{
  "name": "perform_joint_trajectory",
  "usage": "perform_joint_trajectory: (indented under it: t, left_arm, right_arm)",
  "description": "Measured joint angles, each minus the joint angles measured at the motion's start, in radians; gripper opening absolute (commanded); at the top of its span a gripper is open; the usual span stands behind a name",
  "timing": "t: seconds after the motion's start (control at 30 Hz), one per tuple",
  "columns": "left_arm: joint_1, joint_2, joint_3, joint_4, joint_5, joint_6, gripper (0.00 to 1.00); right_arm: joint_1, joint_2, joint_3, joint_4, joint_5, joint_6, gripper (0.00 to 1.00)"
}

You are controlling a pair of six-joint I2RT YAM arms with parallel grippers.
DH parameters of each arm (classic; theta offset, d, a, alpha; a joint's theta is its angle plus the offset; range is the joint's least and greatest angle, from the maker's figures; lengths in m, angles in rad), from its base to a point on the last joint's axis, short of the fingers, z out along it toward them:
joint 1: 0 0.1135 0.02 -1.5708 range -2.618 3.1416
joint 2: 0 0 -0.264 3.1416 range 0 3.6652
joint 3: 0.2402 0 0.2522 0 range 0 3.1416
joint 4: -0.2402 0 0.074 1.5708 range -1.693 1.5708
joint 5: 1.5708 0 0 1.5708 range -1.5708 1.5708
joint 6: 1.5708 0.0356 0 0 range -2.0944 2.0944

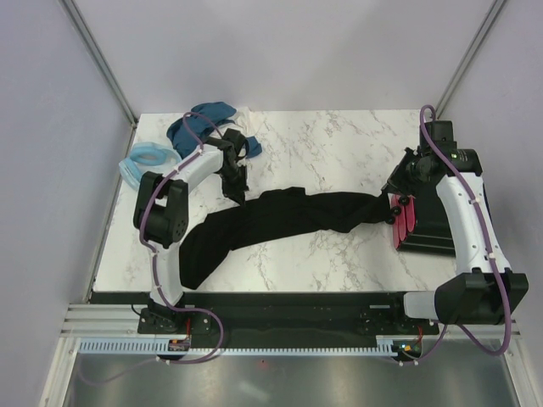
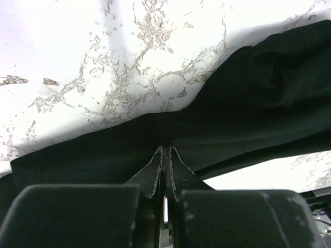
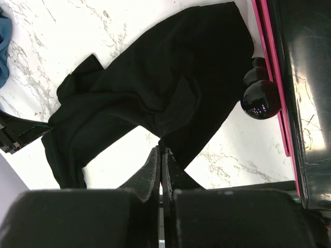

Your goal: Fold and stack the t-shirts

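A black t-shirt (image 1: 288, 216) lies stretched in a long band across the marble table (image 1: 331, 148), its left end drooping toward the front edge. My left gripper (image 1: 240, 197) is shut on its upper left edge; in the left wrist view the closed fingertips (image 2: 166, 148) pinch the black cloth (image 2: 258, 98). My right gripper (image 1: 395, 200) is shut on the shirt's right end; in the right wrist view the gripper (image 3: 162, 151) pinches a fold of the cloth (image 3: 155, 77). A teal-blue shirt (image 1: 199, 123) and a light blue shirt (image 1: 148, 159) lie bunched at the back left.
A black box with a pink front sits at the right edge under my right arm; its pink edge (image 3: 264, 31) shows in the right wrist view, beside two glossy black knobs (image 3: 261, 98).
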Motion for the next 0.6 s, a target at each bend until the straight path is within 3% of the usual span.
perform_joint_trajectory:
  t: [0.33,0.6]
  left_arm:
    - [0.055,-0.116,-0.025,0.012,-0.023,-0.007,0.02]
    - [0.131,-0.287,0.016,-0.008,-0.081,-0.028,0.02]
  right_arm:
    - [-0.002,0.016,0.013,0.021,0.000,0.005,0.00]
    - [-0.014,0.076,0.169,0.041,0.048,0.012,0.00]
